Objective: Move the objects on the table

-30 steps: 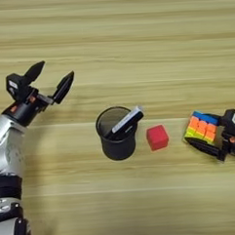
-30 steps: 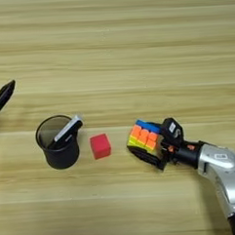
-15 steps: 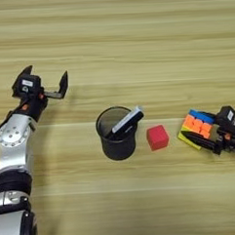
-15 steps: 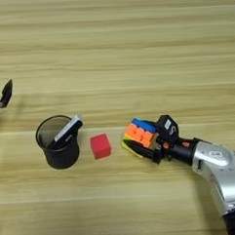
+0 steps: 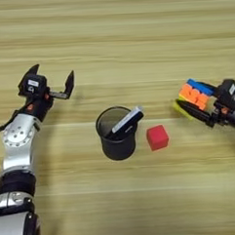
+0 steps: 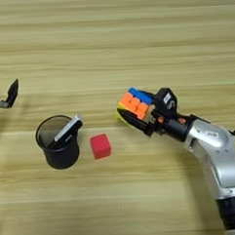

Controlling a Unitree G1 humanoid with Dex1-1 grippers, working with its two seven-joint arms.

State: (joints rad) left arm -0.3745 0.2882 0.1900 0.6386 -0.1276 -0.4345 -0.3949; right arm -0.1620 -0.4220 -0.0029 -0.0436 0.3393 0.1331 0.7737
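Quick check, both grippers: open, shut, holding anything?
Left gripper: open, holding nothing.
Right gripper: shut on the puzzle cube.

Both arms share one build: smooth silver-grey shells in rounded segments, joined by black ring-shaped collars. The left arm runs up the lower left of the frame, with a thin black cable beside its wrist. Each black wrist block carries a small white label and orange-red marks. The right arm fills the lower right. Fingers are black, flat and tapered.
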